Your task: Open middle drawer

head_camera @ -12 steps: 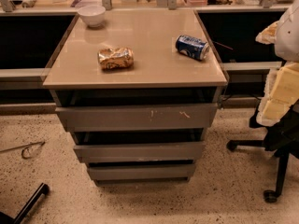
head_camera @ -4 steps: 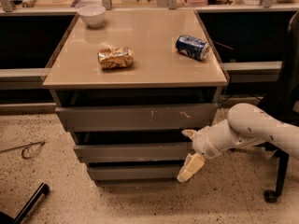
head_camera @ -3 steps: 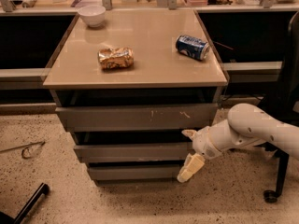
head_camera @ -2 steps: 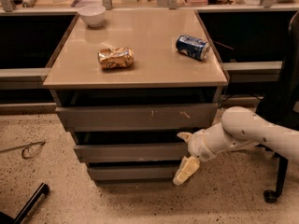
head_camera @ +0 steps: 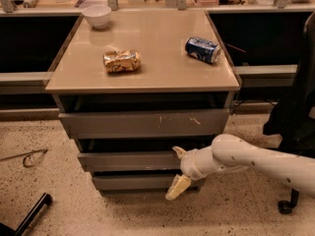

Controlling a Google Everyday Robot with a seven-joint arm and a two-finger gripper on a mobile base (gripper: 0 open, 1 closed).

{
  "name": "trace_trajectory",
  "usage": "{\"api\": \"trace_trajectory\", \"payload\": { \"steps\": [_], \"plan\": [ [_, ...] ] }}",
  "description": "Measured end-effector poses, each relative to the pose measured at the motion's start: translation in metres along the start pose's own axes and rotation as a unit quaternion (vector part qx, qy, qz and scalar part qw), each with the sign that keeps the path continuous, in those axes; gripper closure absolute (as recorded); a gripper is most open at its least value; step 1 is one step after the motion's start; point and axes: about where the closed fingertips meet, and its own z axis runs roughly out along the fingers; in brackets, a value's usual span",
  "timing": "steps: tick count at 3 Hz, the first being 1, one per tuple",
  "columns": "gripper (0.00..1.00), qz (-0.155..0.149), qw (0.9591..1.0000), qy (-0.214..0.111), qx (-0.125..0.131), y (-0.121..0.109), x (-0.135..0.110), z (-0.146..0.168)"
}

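The cabinet has three stacked drawers under a beige top. The middle drawer has a plain grey-brown front and sits between the taller scratched drawer and the slim bottom drawer. It looks shut or nearly shut. My gripper reaches in from the right on a white arm. It is open at the right part of the middle drawer's front. One fingertip is at the front's top edge. The other fingertip hangs in front of the bottom drawer.
On the cabinet top lie a white bowl, a crumpled snack bag and a blue can. A black office chair stands at the right. A wire loop and a black bar lie on the floor at the left.
The arm came down from the upper right and has slid left along the drawer fronts. The open gripper now sits further in over the middle drawer's front. The drawers have not moved.
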Motion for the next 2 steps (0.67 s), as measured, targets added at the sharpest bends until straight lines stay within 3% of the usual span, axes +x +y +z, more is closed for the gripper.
{"api": "trace_trajectory", "payload": {
  "steps": [1,2],
  "plan": [
    [0.00,-0.022,0.9984,-0.007,0.052,-0.020,-0.001,0.025],
    [0.00,-0.021,0.9970,-0.008,0.074,-0.031,-0.002,0.024]
  ]
}}
